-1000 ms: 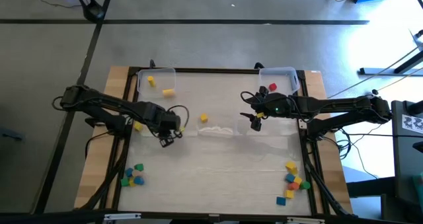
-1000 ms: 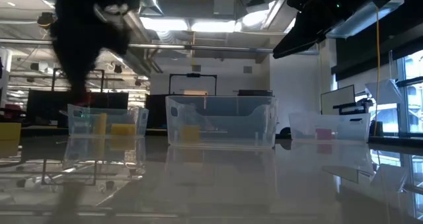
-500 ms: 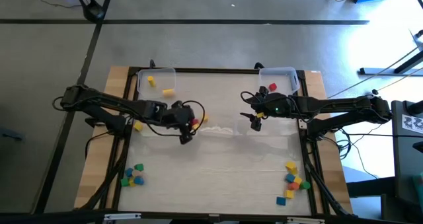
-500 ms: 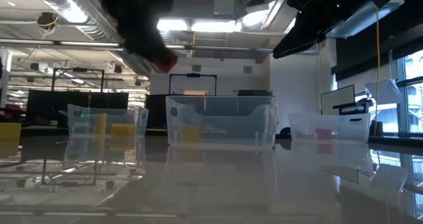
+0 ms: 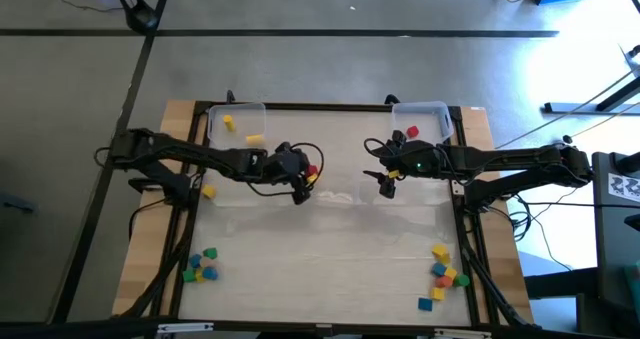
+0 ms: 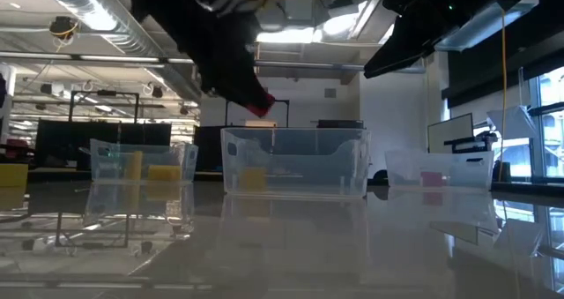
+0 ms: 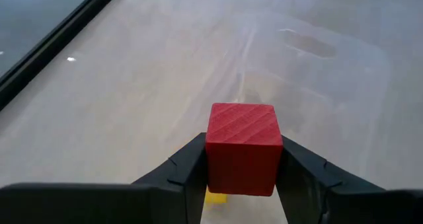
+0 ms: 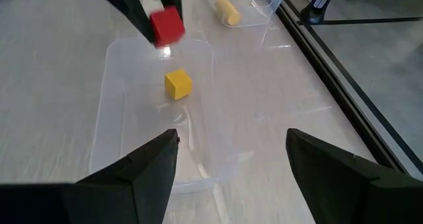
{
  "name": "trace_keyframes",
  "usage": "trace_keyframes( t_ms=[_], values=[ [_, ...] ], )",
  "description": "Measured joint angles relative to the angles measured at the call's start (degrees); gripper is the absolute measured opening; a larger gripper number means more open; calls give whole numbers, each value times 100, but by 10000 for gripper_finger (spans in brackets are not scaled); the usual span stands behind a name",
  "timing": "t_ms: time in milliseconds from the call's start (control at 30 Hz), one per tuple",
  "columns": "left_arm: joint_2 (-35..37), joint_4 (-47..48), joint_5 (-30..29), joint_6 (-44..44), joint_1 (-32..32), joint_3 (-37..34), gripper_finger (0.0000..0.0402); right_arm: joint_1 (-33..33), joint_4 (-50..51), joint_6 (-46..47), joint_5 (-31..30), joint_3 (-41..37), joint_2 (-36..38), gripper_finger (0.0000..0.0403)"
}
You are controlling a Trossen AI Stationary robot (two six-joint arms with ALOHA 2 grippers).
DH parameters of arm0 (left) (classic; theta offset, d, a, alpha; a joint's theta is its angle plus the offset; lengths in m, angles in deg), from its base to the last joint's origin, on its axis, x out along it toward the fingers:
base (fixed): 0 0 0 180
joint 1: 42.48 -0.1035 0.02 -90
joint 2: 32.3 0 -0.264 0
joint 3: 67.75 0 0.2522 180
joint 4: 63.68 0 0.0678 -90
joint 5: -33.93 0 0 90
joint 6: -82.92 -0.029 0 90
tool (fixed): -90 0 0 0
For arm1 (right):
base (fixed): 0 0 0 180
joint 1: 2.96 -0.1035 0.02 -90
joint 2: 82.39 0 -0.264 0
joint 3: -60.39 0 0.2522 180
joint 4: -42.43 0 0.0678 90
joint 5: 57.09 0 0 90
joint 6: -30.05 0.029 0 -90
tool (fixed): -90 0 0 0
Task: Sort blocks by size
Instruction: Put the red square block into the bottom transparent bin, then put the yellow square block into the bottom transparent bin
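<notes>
My left gripper [image 5: 310,175] is shut on a red block [image 7: 241,147] and holds it in the air above the clear middle bin [image 8: 119,112], near the bin's left end. A yellow block [image 8: 178,84] lies on that bin's floor. My right gripper [image 5: 387,187] is open and empty, raised over the bin's right end. The far-left bin [image 5: 236,124] holds two yellow blocks, the far-right bin [image 5: 421,122] a red one. Loose blocks lie in a pile at the near left [image 5: 201,266] and another at the near right [image 5: 443,275]. My left gripper pinches the red block's two opposite side faces [image 7: 213,159] between its two fingers. The block stands out beyond the fingertips. The fingers slant down from the table's left [image 6: 231,74]. The block [image 6: 257,107] is lifted clear, above the middle bin's rim.
One yellow block [image 5: 208,191] lies alone on the table by the left arm. The table's black frame runs along its edges. In the low view the three clear bins stand in a row across the table [image 6: 295,162].
My left gripper has carried the red block toward the table's right edge, from near the lone yellow block to above the middle bin's left end. It has stayed shut on the block, which stays lifted clear. My right arm has kept still.
</notes>
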Motion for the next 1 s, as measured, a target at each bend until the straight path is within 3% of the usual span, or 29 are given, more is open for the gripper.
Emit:
trace_keyframes(
  t_ms=[267,633,800,1000],
  values=[
    [-515,-383,25,-150,-44,-2,144,1,6,-1,1,2,0,280],
    [-502,-333,197,-241,-44,11,224,1,7,-1,-1,0,0,280],
    [-137,1113,198,-415,-19,480,231,-1,15,1,1,0,0,280],
    [521,3218,198,252,142,985,225,-1,18,-1,1,0,0,280]
  ],
)
